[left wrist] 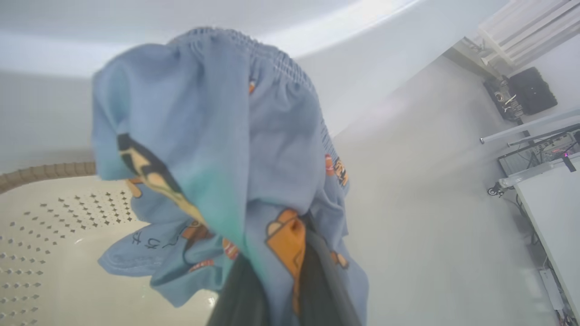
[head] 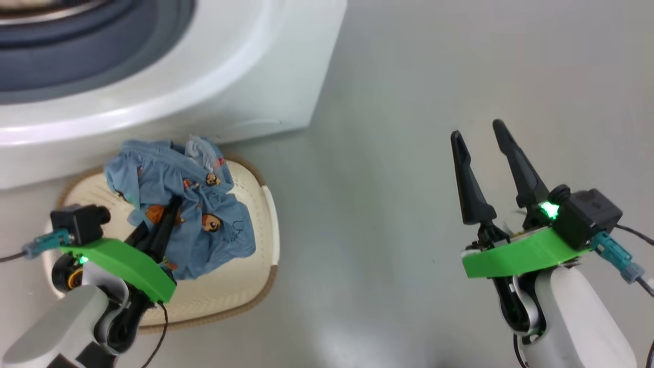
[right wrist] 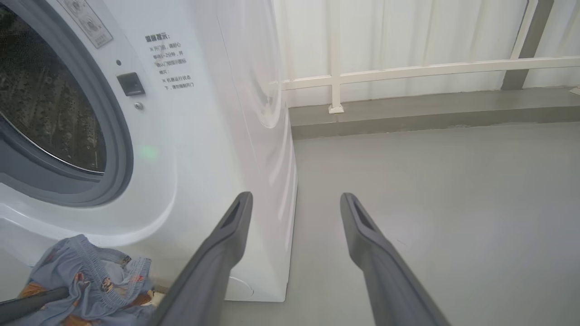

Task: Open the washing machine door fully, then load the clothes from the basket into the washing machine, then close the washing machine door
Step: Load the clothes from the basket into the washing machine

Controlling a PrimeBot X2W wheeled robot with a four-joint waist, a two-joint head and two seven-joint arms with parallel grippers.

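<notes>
The light blue clothes (head: pixel 179 204) with cartoon figures hang bunched over the cream basket (head: pixel 245 286), which stands on the floor in front of the white washing machine (head: pixel 214 76). My left gripper (head: pixel 170 208) is shut on the clothes. In the left wrist view the clothes (left wrist: pixel 217 149) drape over the fingers (left wrist: pixel 317 280), above the perforated basket floor (left wrist: pixel 54 226). My right gripper (head: pixel 477 130) stands open over bare floor, holding nothing. In the right wrist view the right gripper (right wrist: pixel 294 199) points past the washing machine's corner (right wrist: pixel 204 136), and the drum (right wrist: pixel 45 104) is uncovered. The washing machine door is out of view.
Grey floor (head: pixel 409 153) stretches to the right of the machine. A white railing (right wrist: pixel 408 70) and a low ledge run along the far wall. A white table (left wrist: pixel 553 203) and dark equipment (left wrist: pixel 530 93) stand further off.
</notes>
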